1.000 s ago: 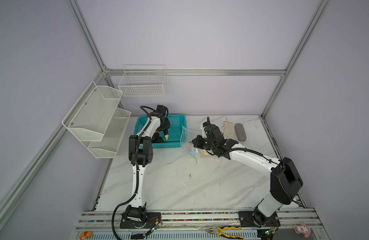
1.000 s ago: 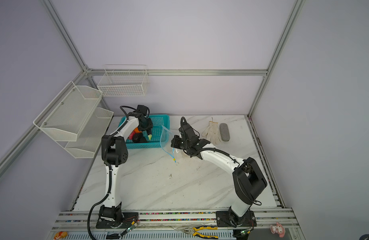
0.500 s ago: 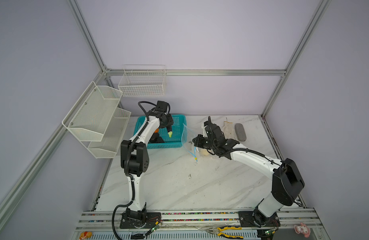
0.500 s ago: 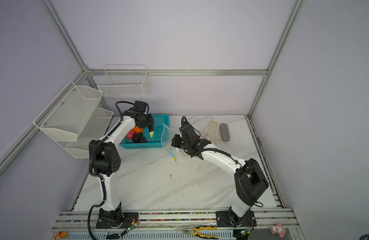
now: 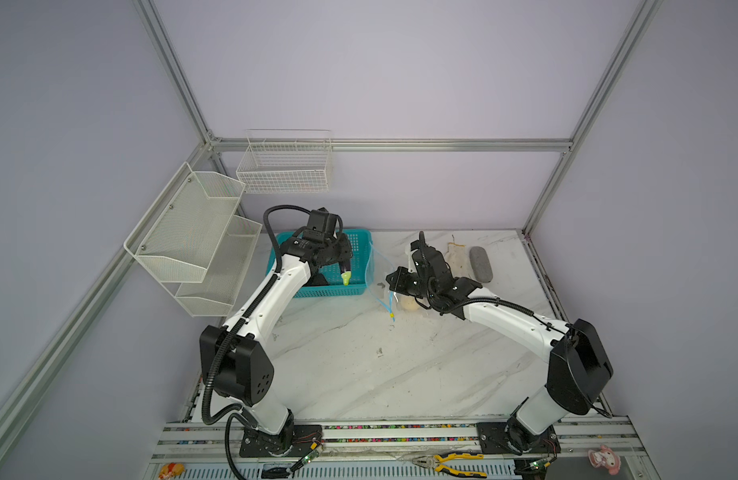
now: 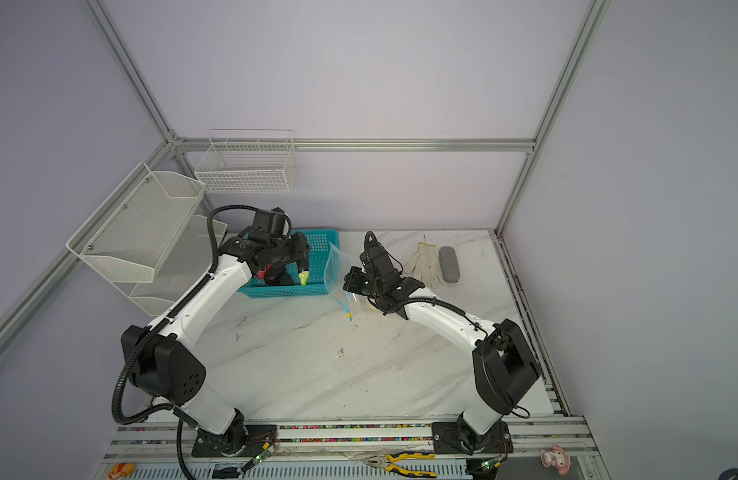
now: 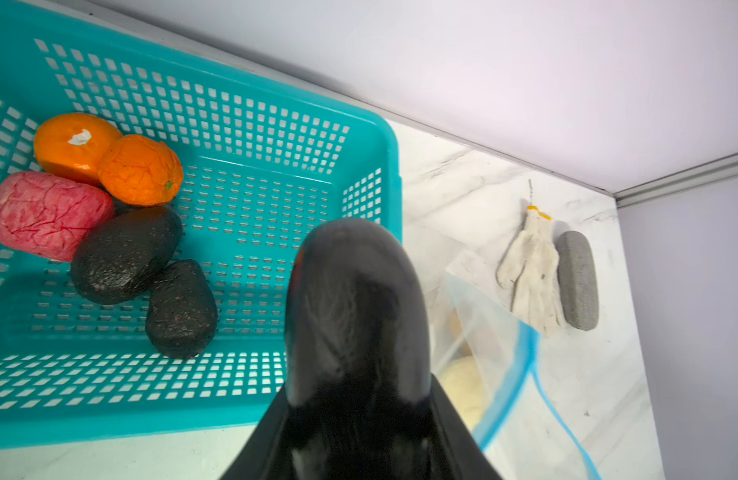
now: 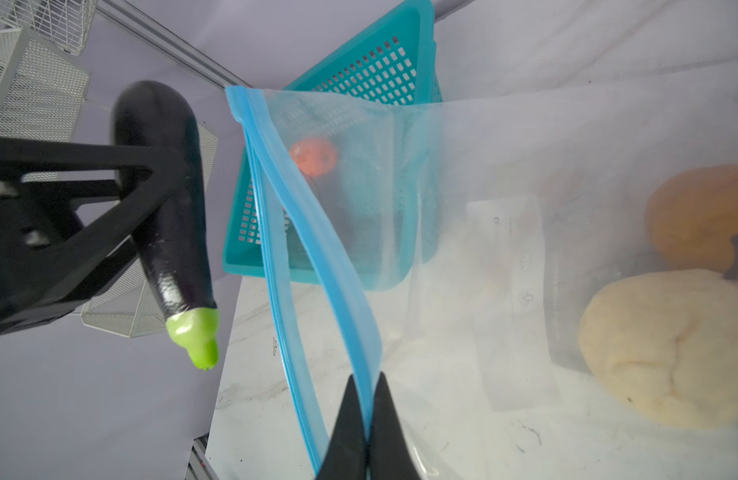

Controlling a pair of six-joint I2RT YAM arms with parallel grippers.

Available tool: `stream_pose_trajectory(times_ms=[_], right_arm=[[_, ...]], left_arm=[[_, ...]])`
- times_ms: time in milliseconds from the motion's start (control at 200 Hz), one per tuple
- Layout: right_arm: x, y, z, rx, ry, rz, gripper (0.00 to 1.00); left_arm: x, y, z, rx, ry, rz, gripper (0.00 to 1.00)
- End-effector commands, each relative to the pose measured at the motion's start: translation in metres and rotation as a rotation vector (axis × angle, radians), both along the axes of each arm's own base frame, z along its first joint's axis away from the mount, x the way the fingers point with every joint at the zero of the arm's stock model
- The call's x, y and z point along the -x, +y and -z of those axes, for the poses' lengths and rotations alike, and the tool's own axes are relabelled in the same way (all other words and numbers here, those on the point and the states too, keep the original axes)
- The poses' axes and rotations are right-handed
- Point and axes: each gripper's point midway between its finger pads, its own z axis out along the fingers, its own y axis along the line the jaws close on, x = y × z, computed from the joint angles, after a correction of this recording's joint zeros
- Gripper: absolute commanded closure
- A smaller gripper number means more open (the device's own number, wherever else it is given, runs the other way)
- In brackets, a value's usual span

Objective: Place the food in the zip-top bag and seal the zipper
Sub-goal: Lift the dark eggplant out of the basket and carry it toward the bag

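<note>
My left gripper is shut on a dark eggplant and holds it, green stem down, over the teal basket close to the zip-top bag. In the left wrist view the eggplant fills the jaws. My right gripper is shut on the light-blue zipper and holds the bag's mouth up and parted. The yellow slider tab hangs low. A cream ball and an orange fruit lie inside the bag. Two oranges, a pink piece and two dark lumps sit in the basket.
A white glove and a grey case lie at the back right of the marble table. White mesh shelves hang on the left wall and a wire basket on the back wall. Pliers rest on the front rail.
My left arm has lifted the eggplant up from inside the basket and carried it right, toward the bag's mouth. The right gripper has stayed shut on the zipper strip.
</note>
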Motion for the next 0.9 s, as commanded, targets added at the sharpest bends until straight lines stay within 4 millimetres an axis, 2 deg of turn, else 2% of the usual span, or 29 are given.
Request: stream_pose_trajectory(times_ms=[0,70,160,230,245,335,550,735,895], right_arm=[[-0.005,0.001,-0.018,-0.048,-0.009,0.018,1.00],[-0.005,0.001,-0.022,-0.059,-0.007,0.024,1.00],[-0.006,0.002,-0.027,-0.071,-0.007,0.030,1.00],[-0.006,0.003,-0.031,-0.083,-0.007,0.031,1.00],[-0.006,0.003,-0.033,-0.086,-0.007,0.032,1.00],[-0.007,0.004,-0.040,-0.101,-0.007,0.034,1.00],[-0.006,0.000,-0.050,-0.111,-0.012,0.050,1.00],[-0.003,-0.001,-0.047,-0.109,-0.005,0.049,1.00],[-0.002,-0.002,-0.053,-0.121,-0.015,0.048,1.00]], left_arm=[[0.015,-0.021,-0.025,0.053,-0.092,0.011,0.76],[0.025,-0.034,-0.033,0.080,-0.133,0.024,0.76],[0.035,-0.039,-0.039,0.107,-0.181,0.012,0.77],[0.038,-0.039,-0.039,0.107,-0.213,-0.015,0.77],[0.044,-0.036,-0.052,0.123,-0.246,-0.022,0.77],[0.049,-0.038,-0.055,0.152,-0.300,-0.044,0.77],[0.051,-0.053,-0.059,0.187,-0.352,-0.055,0.77],[0.051,-0.064,-0.081,0.230,-0.421,-0.035,0.77],[0.046,-0.068,-0.073,0.200,-0.432,-0.040,0.77]])
